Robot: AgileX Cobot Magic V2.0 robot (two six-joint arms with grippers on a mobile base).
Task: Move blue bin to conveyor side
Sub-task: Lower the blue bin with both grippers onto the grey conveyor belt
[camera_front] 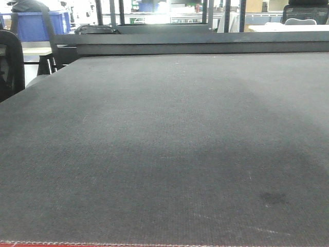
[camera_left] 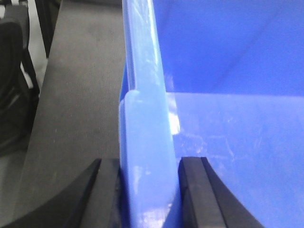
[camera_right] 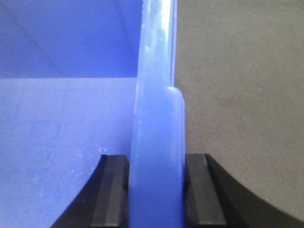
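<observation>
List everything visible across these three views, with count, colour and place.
Large glossy blue plastic bin: one, blue, walls and rim fill both wrist views, belt alongside.
Wide woven conveyor belt: one, dark grey with thin red edge, fills front view.
Background plastic crate: one, blue, far top left beyond belt.
Office chair: one, black, left edge of front view.
Left gripper: one, black, shut on bin rim.
Right gripper: one, black, shut on bin rim.

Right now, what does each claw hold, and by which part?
Both hold the blue bin by its thick rim: left claw on one side wall, right claw on the other.
</observation>
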